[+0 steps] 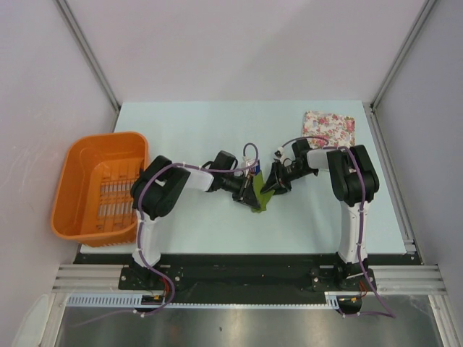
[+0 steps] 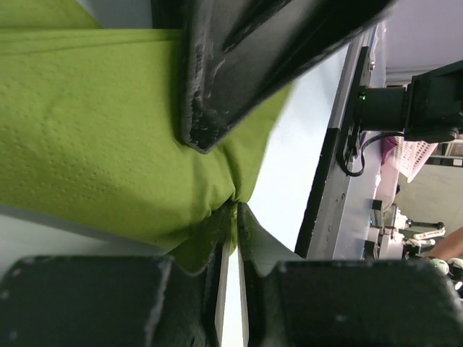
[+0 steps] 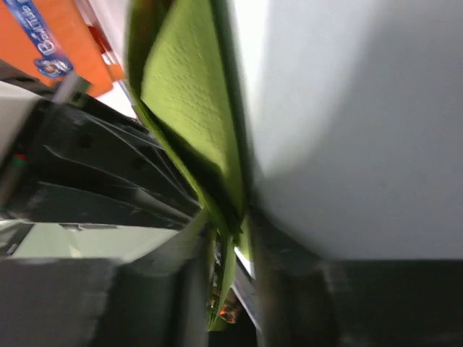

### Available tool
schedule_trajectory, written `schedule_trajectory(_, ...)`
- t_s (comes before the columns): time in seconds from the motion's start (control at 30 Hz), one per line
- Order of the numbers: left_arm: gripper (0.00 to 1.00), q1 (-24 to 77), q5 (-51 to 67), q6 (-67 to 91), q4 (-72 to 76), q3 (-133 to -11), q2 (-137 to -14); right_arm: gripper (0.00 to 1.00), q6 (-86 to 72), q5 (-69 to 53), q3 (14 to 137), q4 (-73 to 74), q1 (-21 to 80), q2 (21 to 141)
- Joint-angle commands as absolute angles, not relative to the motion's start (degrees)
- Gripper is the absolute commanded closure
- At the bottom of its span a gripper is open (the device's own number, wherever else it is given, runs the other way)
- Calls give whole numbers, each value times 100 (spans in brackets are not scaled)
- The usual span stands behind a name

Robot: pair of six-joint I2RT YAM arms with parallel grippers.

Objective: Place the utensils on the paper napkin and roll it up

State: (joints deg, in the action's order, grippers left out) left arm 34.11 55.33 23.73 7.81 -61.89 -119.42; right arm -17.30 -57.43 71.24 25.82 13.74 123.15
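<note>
The pale table point(image 1: 217, 130) carried an orange basket point(image 1: 72, 217) at its left edge and a floral pad point(image 1: 329, 129) at the far right. The left arm point(image 1: 159, 191) and right arm point(image 1: 351, 181) both reached inward and met near the middle.

Between them was the paper napkin point(image 1: 260, 196), gathered into a narrow green strip. Its long axis ran far to near, with the lower end pointing toward the near edge. It lay right of the left gripper point(image 2: 233, 217) and left of the right gripper point(image 3: 231, 238), and both were equally close to it.

The left jaws stood almost together and pinched a puckered fold of the sheet. The right jaws stood narrow with the napkin's edge running between them. That view was blurred, so I could not tell whether they clamped it or only flanked it.

The utensils could not be made out; they may have been inside the fold. Any further rolling would likely turn about that far-near axis.
</note>
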Motion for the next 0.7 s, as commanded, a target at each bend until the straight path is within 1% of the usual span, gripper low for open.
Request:
schedule_trajectory(0.0,85,3384,5098,1828,281,-6091,-12164,61,-1749,-4878,7453,2347,1292,12261)
schedule_trajectory(0.03,85,3375,5098,1802,281,-6082,-12155,58,-1732,-4843,7566,2373,1292,12252)
schedule_trajectory(0.07,85,3384,5098,1793,264,-6099,-12155,50,-1714,-4738,7628,2390,1301,12252)
schedule_trajectory(0.3,85,3375,5071,1679,114,-6337,-12234,44,-1494,-4518,7998,2715,1581,12480)
schedule_trajectory(0.5,86,3384,5045,1626,61,-6434,-12252,45,-1240,-4070,8112,3057,1784,12621)
schedule_trajectory(0.6,85,3384,5036,1661,88,-6425,-12252,48,-1125,-3999,8130,3208,1819,12691)
schedule_trajectory(0.67,85,3384,5036,1644,70,-6460,-12252,54,-1125,-4130,8095,3199,1828,12691)
